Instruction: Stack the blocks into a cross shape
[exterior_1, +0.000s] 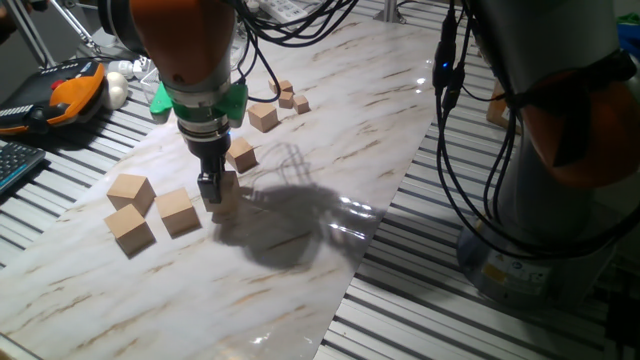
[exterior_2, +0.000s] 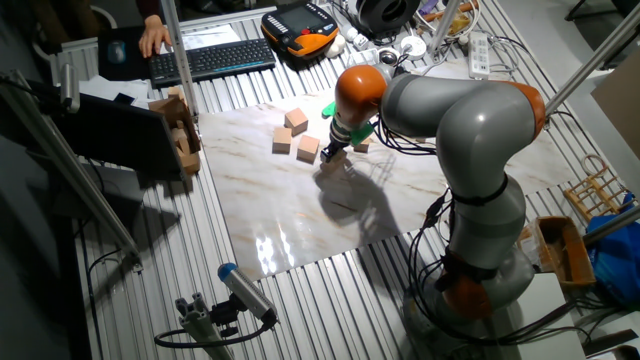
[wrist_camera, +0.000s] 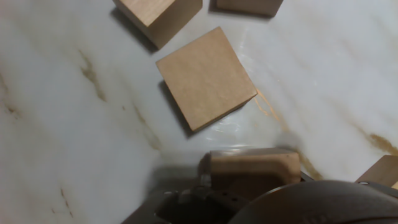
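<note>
While nothing is stacked yet, we have our fingers (exterior_1: 213, 190) clenched on one wooden block (exterior_1: 224, 193) at the marble counter (exterior_1: 300, 240); three more blocks (exterior_1: 178, 211) lie flat beside it, so every layer remains.

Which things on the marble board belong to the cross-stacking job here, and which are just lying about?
Belong to the job:
- three large blocks sitting loose on the board
- fourth block at the gripper, apparently held

Just lying about:
- medium cubes
- tiny cubes
- orange pendant and keyboard, off the board
</note>
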